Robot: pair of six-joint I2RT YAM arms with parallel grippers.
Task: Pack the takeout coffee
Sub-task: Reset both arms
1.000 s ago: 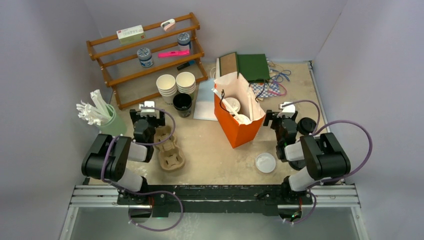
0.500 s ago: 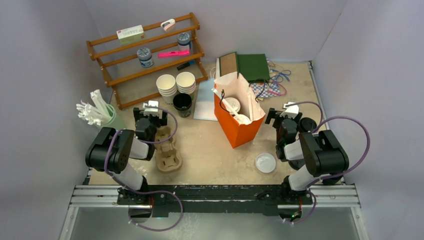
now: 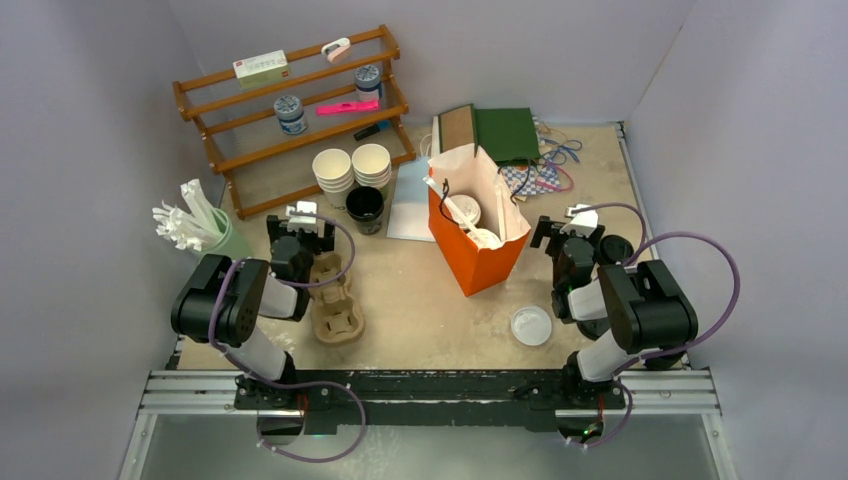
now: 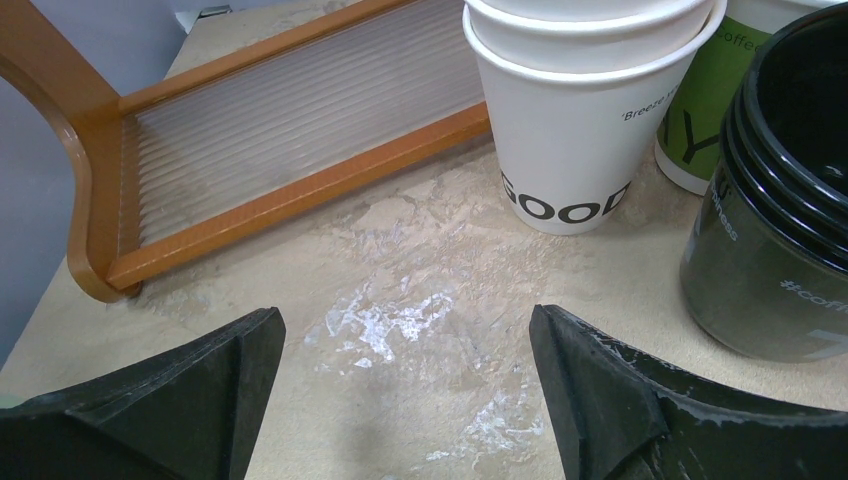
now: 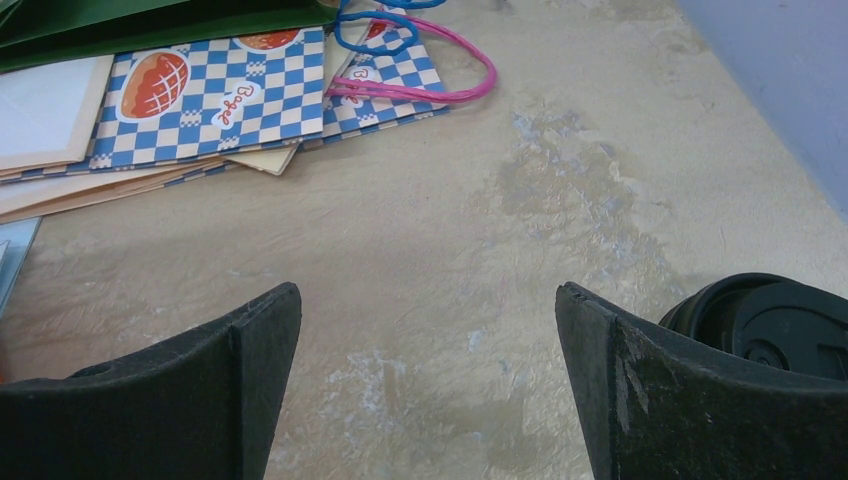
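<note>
Top external showed us the orange bag (image 3: 478, 262) standing open on the desk (image 3: 430, 310) with a takeout coffee (image 3: 466, 210) inside, seemingly upright, white lid facing up, long axis near vertical. Its brown body was hidden by the bag's walls, and we could not make out the white items (image 3: 486, 238) beside it. A green cup (image 3: 232, 252) held white wrapped straws (image 3: 185, 220), and both arms' jaws stood wide apart, gripping nothing.
</note>
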